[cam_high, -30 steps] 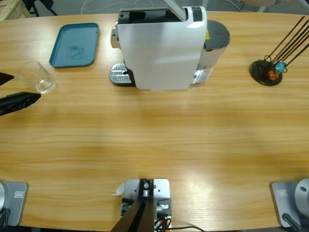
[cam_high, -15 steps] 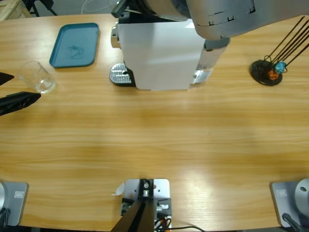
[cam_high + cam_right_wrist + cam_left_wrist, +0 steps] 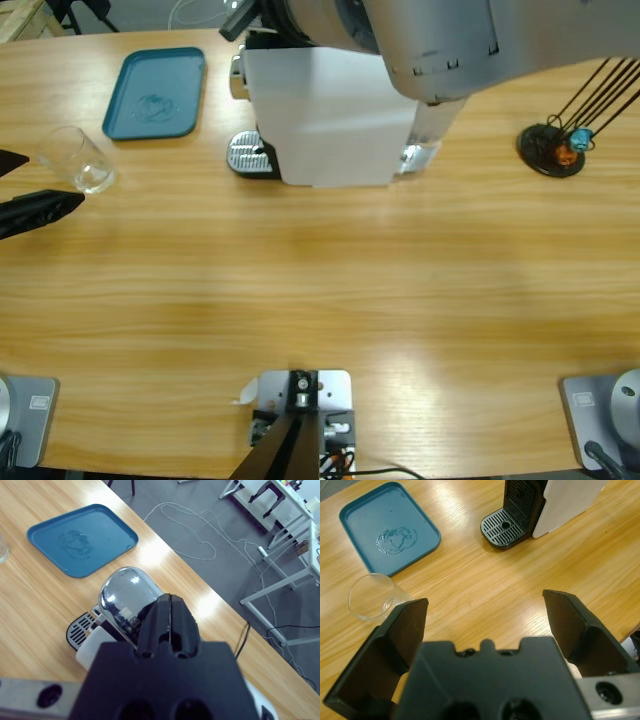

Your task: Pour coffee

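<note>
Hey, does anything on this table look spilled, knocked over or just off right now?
Nothing looks knocked over. The glass tumbler stands upright near the left gripper, off the machine's drip grate. The teal tray carries a ring-shaped wet or dried mark, like an old spill.

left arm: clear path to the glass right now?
Probably yes. The left gripper is open and aimed past the glass, which stands just off its left jaw with only bare table between. A small sideways shift should line it up.
</note>
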Controlling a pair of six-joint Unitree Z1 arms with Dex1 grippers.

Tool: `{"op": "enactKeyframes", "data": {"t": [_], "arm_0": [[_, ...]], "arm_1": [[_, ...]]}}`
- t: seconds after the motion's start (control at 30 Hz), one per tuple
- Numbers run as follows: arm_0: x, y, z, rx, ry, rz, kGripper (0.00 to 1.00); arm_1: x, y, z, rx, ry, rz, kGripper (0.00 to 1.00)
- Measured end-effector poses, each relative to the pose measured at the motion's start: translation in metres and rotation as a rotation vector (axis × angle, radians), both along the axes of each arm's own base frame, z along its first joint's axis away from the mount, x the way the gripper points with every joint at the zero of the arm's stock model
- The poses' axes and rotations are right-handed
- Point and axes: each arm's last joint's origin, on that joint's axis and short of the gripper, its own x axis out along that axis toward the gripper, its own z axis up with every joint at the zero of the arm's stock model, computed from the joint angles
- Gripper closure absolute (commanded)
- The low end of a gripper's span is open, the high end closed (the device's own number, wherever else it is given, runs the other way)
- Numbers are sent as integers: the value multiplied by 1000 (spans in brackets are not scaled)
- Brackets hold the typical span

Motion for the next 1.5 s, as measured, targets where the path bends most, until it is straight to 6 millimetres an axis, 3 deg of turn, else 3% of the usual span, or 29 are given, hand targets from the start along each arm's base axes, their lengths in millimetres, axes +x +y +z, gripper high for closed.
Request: {"op": "enactKeyframes", "data": {"t": [0.23,0.63,0.67,0.7,0.73,0.77,0.83,0.97,1.07,1.13,1.33,1.5], "arm_0": [[0,0,0,0,0,0,4],[0,0,-1,2,1,0,9],[0,0,-1,2,1,0,9],[0,0,-1,3,2,0,9],[0,-1,-1,4,4,0,9],[1,-1,-1,6,5,0,9],[2,-2,-2,10,9,0,9],[5,-3,-3,27,1,30,9],[10,-1,-4,59,-28,122,9],[14,-1,-4,66,-41,189,14],[37,-7,-11,-5,-38,345,23],[58,-13,-27,73,-35,443,23]], "arm_1": [[-6,0,-15,23,19,4,1000],[-9,4,-16,34,16,14,978],[-9,3,-15,36,16,15,721],[-9,1,-13,40,24,28,531],[-11,-3,-8,49,41,58,406],[-13,-8,-4,52,71,96,272],[-18,-25,2,45,141,161,149],[-38,-66,24,4,233,200,128],[-64,-113,45,1,245,191,9],[-84,-142,52,3,246,192,0],[-137,-217,39,66,260,175,0],[-163,-252,21,127,269,158,0]]}}
